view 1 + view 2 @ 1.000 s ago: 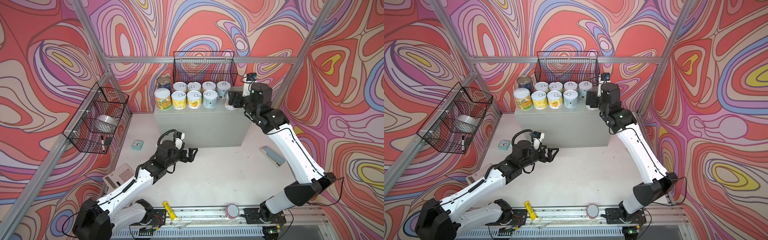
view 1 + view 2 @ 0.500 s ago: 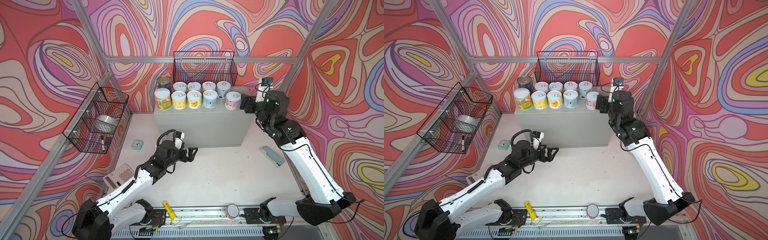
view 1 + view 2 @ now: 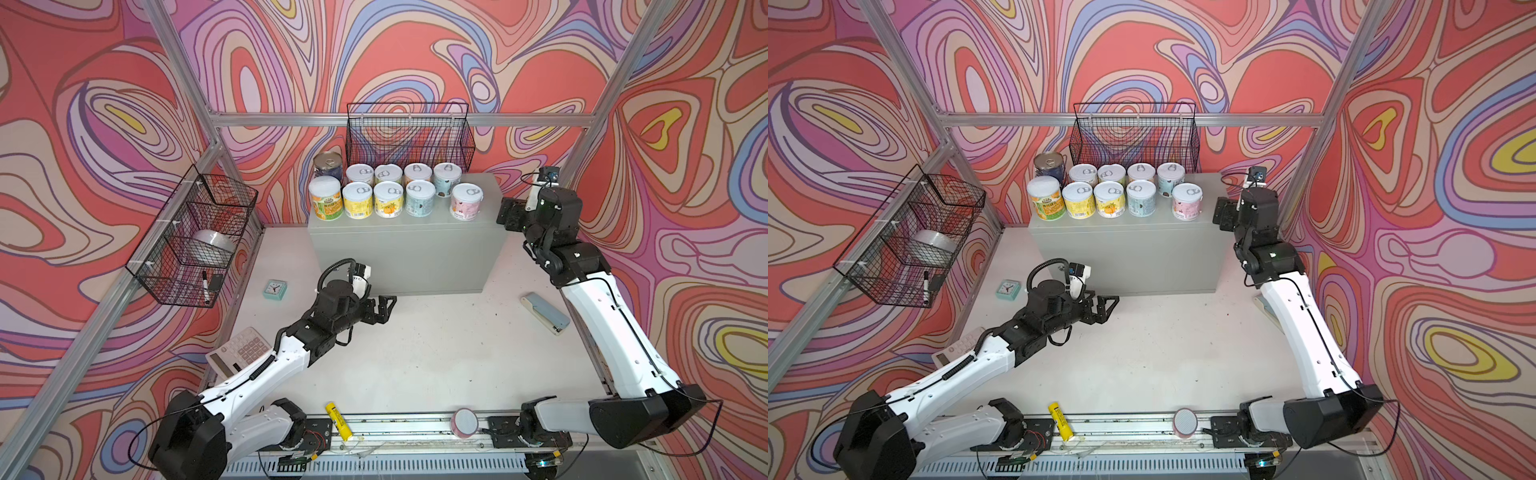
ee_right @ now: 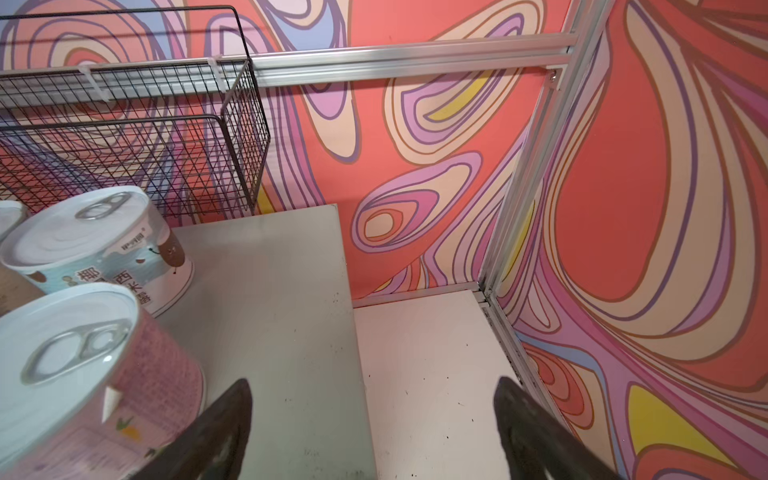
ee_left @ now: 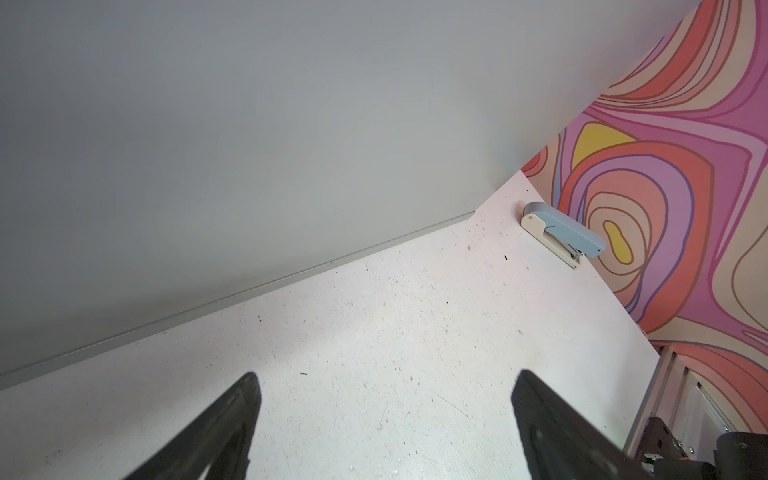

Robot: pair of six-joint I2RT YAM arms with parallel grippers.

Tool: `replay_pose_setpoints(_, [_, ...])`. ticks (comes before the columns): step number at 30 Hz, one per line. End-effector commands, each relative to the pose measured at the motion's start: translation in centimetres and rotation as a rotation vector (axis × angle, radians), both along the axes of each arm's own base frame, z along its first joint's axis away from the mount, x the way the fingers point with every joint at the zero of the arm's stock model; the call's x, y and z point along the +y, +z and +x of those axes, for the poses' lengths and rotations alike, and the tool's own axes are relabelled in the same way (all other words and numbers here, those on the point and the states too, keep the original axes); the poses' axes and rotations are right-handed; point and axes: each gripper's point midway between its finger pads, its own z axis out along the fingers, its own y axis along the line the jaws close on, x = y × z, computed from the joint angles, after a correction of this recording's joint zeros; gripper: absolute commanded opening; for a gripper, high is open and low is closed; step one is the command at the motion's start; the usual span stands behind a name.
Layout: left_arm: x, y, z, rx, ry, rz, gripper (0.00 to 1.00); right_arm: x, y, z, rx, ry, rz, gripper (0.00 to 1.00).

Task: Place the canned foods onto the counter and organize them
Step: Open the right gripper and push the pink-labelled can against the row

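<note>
Change: right gripper, spread, has backed off pink can, left on counter | left gripper spread, idle | we count ten cans up; task near done.

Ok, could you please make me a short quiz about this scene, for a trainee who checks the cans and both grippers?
1. How many cans stand on the counter?
2. True or false: the right gripper is shut on the pink can.
3. The left gripper is: A open and empty; B shut on a can; C out of view.
Key: 1. ten; 2. false; 3. A.
</note>
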Motion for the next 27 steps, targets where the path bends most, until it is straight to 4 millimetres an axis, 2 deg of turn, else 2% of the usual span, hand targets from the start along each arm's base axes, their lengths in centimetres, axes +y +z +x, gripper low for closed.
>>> replay_pose_setpoints(1, [-0.1,1.0,0.4,-0.027,-0.004,-0.01,0.96,1.0,-0.1,0.9,-0.028,0.052,0.032,0.93])
replay_pose_setpoints(17, [0.0,0.3,0.5,-0.01,0.006,-0.003,0.96,4.1,-2.1,3.7,-0.007,0.184,0.091,0.91])
replay_pose_setpoints(27, [0.1,0.0,0.5,-0.003,0.011,0.004,0.96,5.3,-2.5,3.9,-0.005,0.238,0.133,0.9])
